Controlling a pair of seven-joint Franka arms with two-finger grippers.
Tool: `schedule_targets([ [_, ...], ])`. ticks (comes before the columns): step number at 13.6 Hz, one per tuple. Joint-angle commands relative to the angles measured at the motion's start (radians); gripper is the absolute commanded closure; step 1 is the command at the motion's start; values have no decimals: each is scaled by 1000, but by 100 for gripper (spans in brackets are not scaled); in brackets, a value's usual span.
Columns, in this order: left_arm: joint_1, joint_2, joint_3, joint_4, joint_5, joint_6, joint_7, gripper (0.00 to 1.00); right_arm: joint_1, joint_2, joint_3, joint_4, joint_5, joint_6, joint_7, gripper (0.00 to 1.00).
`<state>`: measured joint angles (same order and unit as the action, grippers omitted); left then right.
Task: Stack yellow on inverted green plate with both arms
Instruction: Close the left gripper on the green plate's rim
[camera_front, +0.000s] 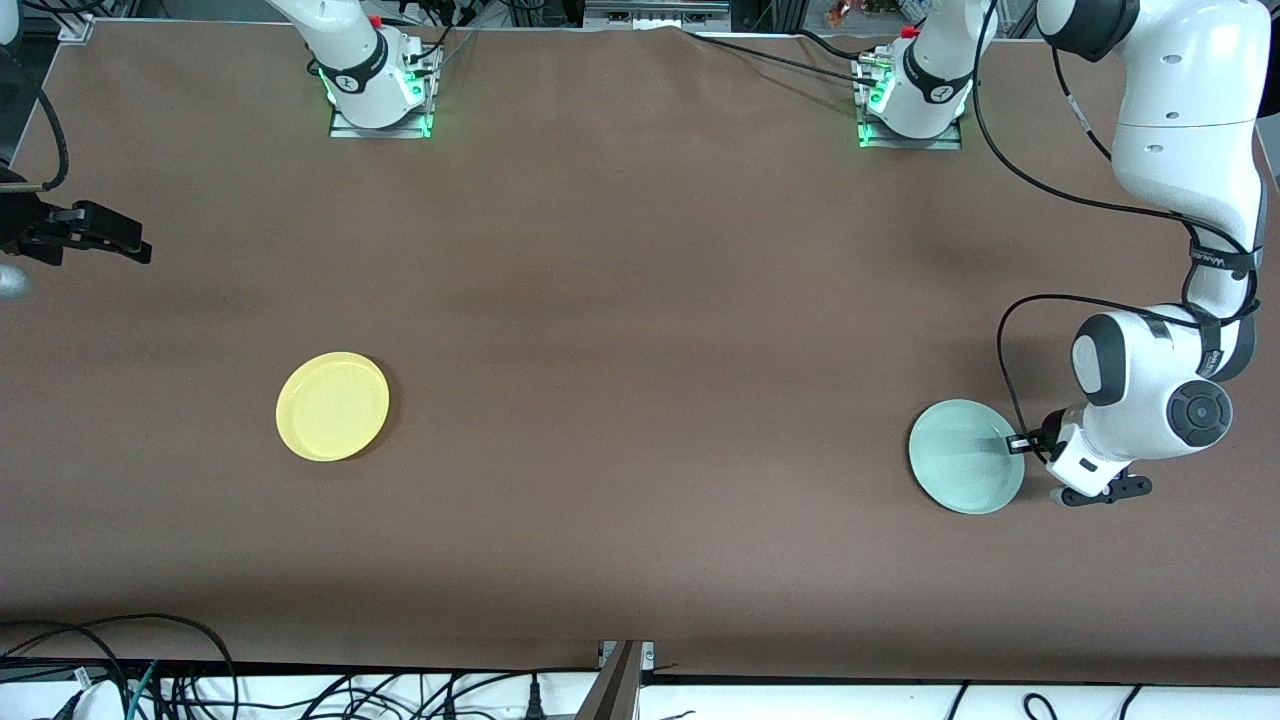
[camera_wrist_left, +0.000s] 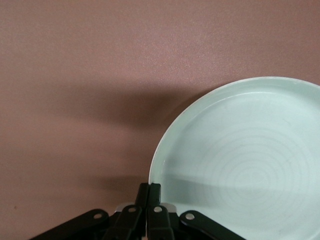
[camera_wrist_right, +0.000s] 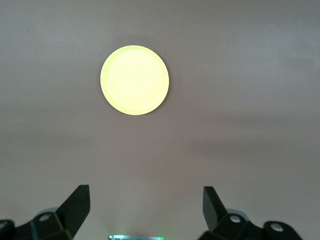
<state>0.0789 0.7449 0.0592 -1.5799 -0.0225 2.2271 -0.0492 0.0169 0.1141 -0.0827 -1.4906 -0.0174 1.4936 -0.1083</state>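
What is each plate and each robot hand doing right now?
Green plate: on the table, right way up, rim pinched by the left gripper.
Yellow plate: flat on the table, right way up, untouched.
Left gripper: shut on the green plate's rim.
Right gripper: open, waiting in the air at its end of the table.
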Motion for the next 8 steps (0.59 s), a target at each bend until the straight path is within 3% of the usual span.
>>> schedule_targets([
  [1,-2,14,4,17,-10,-3,23,100,-5,12,0,23,19,-6,-4,0],
  [3,-19,7,4,49,-5,-13,40,100,-5,18,-2,21,20,-4,-4,0],
  [5,-39,-2,2,102,82,-56,52,100,-5,29,-2,21,19,-6,-7,0],
  [8,-109,-15,5,254,173,-241,51,100,-5,53,-2,21,16,-6,-5,0],
])
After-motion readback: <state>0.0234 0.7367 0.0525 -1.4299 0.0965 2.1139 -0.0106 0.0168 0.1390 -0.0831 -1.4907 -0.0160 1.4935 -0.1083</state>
